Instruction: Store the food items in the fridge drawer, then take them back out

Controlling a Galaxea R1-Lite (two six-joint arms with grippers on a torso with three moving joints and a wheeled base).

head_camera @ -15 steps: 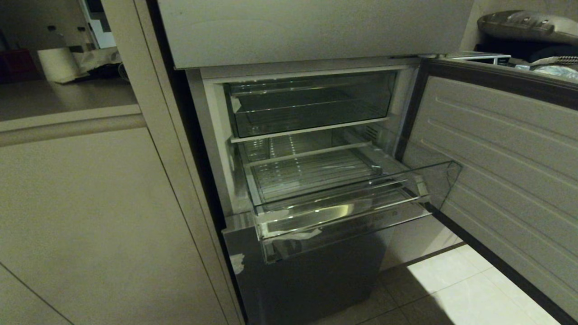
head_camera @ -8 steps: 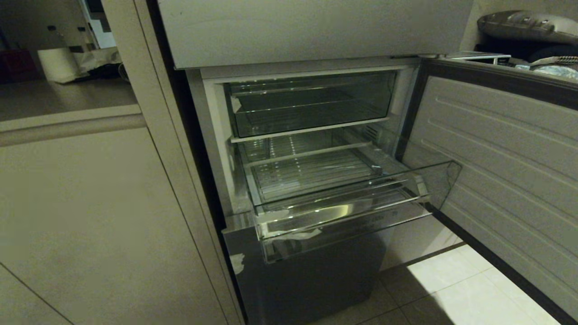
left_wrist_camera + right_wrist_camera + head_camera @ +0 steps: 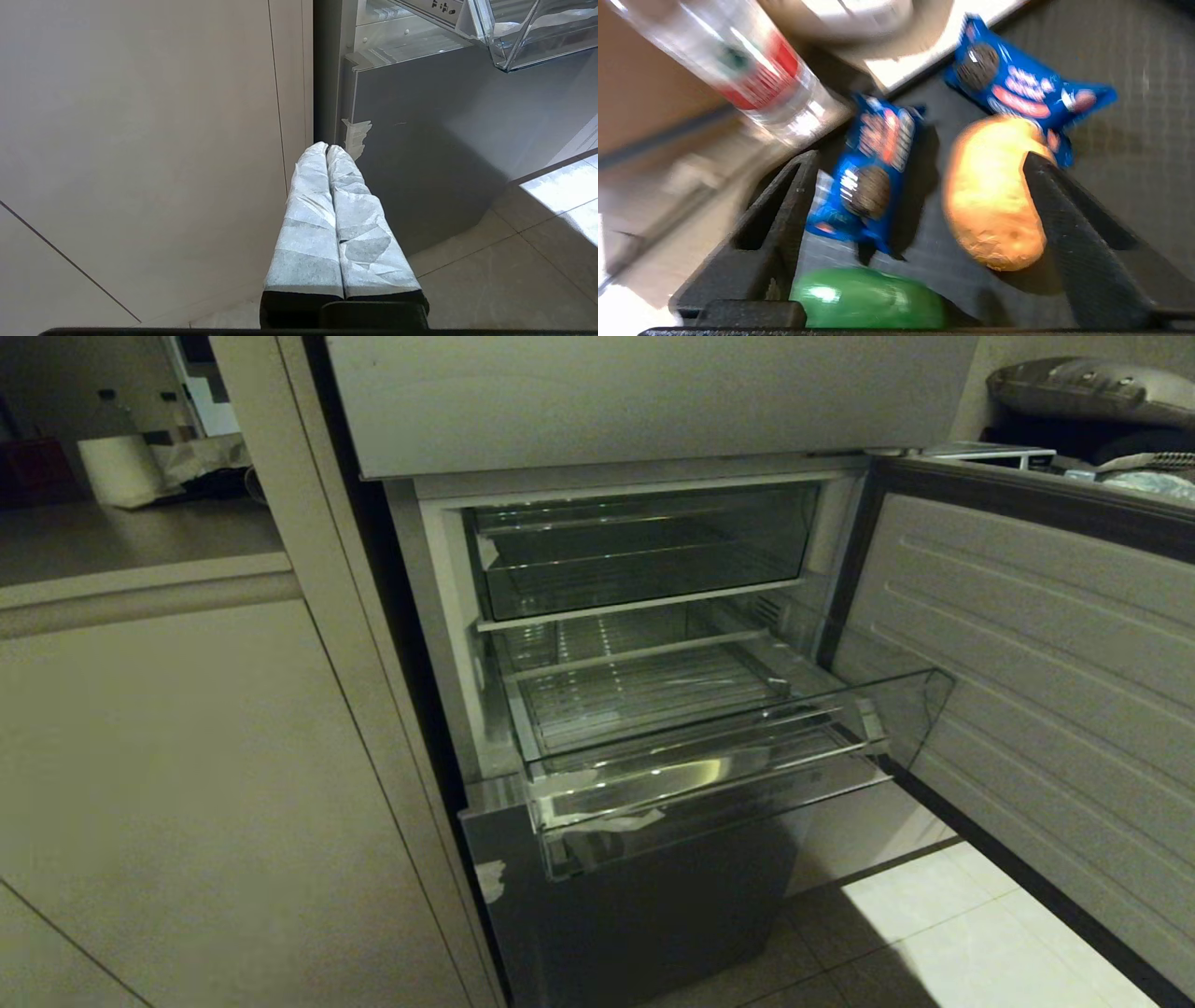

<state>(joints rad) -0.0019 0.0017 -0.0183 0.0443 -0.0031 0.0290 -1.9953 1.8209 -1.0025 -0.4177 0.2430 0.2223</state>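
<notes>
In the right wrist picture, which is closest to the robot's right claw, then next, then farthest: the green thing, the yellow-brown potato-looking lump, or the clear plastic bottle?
1. Shiny green rounded thing: down at the base of the open right claw, between its fingers.
2. Yellow-brown potato-shaped lump: beside the finger tip on one side.
3. Clear plastic bottle with a red label: beyond the other finger, farthest.

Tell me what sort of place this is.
Most likely a home kitchen: an open fridge with its clear drawer pulled out, pale cabinets alongside, and a tiled floor.
</notes>
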